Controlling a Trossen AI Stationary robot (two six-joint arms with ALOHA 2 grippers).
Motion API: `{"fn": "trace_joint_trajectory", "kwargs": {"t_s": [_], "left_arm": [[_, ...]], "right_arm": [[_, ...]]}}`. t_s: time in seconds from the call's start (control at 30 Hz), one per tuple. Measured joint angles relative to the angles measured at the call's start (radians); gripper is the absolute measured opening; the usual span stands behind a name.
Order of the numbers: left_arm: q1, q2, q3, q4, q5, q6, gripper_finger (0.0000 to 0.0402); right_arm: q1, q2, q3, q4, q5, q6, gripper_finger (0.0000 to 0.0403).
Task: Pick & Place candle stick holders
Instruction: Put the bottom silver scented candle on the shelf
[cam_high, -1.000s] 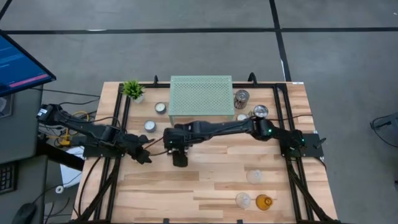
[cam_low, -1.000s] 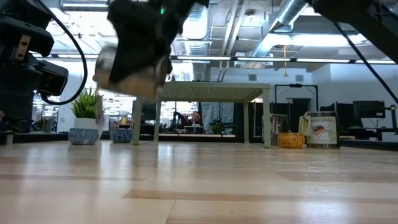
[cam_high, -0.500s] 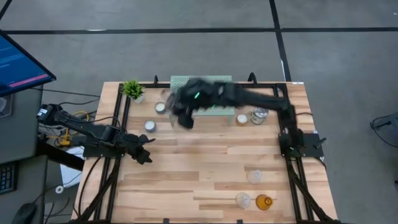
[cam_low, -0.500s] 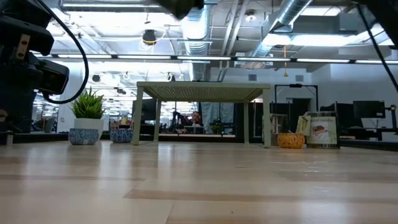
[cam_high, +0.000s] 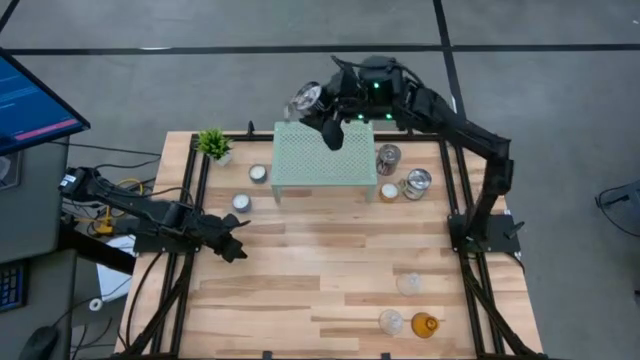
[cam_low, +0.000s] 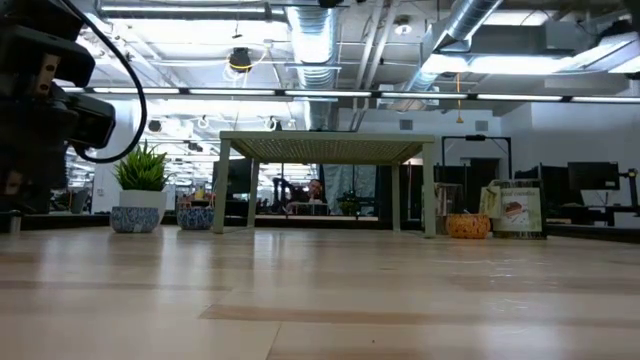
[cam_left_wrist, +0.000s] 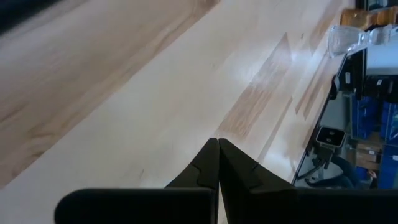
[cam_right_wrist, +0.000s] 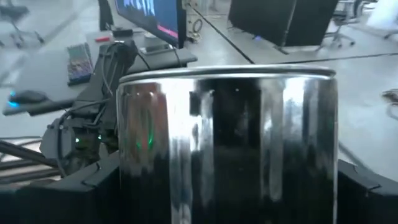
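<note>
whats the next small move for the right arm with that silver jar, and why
Probably lower it onto the mesh stand: the right tool holds a silvery jar high above the stand's far edge, and the stand's top looks bare.

— What is the table (cam_high: 330, 270) made of?
— Pale wood planks with visible grain, smooth with a soft sheen.
— And the jar (cam_right_wrist: 227, 146) in the right gripper (cam_high: 322, 118)?
— Silvery, mirror-glossy metal that reflects the room.
— The stand (cam_high: 323, 155)?
— Pale green perforated mesh, matt.
— The left gripper (cam_left_wrist: 217, 163)?
— Its fingers look like dark matt plastic.
</note>
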Motion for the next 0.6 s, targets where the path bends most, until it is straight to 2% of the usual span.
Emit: {"fn": "trace_joint_trajectory", "kwargs": {"t_s": [0.17,0.27,0.37,0.47,0.53,0.6], "left_arm": [[0.0,0.0,0.0,0.005,-0.009,0.0,0.0002],[0.0,0.0,0.0,0.009,-0.016,0.0,0.0002],[0.0,0.0,0.0,0.016,-0.016,-0.001,0.0002],[0.0,0.0,0.0,0.024,-0.016,-0.023,0.0002],[0.0,0.0,0.0,0.037,-0.016,-0.027,0.0002],[0.0,0.0,0.0,0.053,-0.017,-0.033,0.0002]], "right_arm": [[-0.048,-0.151,-0.393,0.381,-0.105,0.076,0.0339],[-0.066,-0.22,-0.672,0.73,-0.104,0.138,0.0339],[-0.088,-0.222,-0.911,1.101,-0.054,0.21,0.0339],[-0.092,-0.168,-1.041,1.382,0.047,0.235,0.0339],[-0.09,-0.116,-1.066,1.458,0.099,0.233,0.0339],[-0.086,-0.064,-1.065,1.465,0.108,0.227,0.0339]]}}
